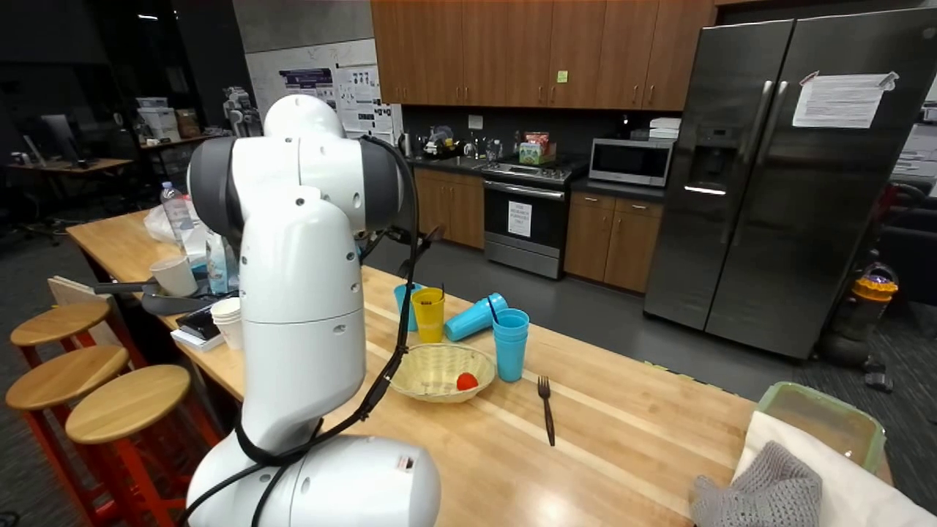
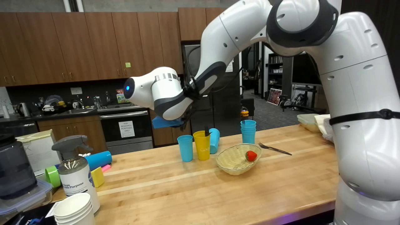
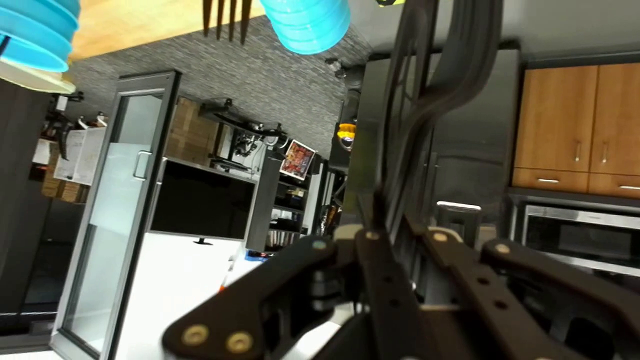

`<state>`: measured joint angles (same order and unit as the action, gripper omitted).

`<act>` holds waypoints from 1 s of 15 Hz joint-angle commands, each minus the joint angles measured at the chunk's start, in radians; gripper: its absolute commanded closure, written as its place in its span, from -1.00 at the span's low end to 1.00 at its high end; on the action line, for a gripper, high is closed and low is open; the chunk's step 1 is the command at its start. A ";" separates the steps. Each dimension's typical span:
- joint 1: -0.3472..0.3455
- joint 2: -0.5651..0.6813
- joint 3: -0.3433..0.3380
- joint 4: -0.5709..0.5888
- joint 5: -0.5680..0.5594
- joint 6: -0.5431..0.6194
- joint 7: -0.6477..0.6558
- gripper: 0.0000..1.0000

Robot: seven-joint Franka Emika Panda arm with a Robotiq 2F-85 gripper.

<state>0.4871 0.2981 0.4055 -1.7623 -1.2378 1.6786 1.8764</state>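
Inspector: What was the state of the claw?

Unit: My claw (image 3: pixel 397 225) stood narrow, closed on a dark utensil (image 3: pixel 430 102). The utensil ran from the centre of the wrist view to its upper edge. It was blurred and cut off there, so its exact type could not be confirmed.

Inspector: Did any alternative view serve?

Unit: In both exterior views my arm (image 1: pixel 300 256) covered most of the claw and any detail of its grip.

Inspector: Which neighbouring parts were obscured?

Unit: Upper left of the wrist view: a fork (image 3: pixel 232 15) showed tines alone, and stacked blue cups (image 3: pixel 35 25) were cropped by the frame corner. Centre of an exterior view: a yellow cup (image 2: pixel 202 148) carried lettering too faint to read.

Inspector: Which markings were legible?

Unit: On the oven (image 2: pixel 142 128), left of centre in an exterior view, a sheet (image 2: pixel 126 129) read "FOR RESEARCH PURPOSES ONLY". On the spray bottle (image 2: pixel 76 178), lower left, "Purpose" was legible; the lettering before it was only partly so.
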 commanded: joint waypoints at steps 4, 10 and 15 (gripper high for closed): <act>0.059 0.058 -0.017 0.029 -0.015 -0.146 0.087 0.96; 0.095 0.061 -0.012 0.026 -0.009 -0.184 0.117 0.96; 0.112 0.069 -0.015 0.043 0.000 -0.199 0.139 0.34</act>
<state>0.5842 0.3574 0.3985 -1.7448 -1.2425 1.5047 1.9948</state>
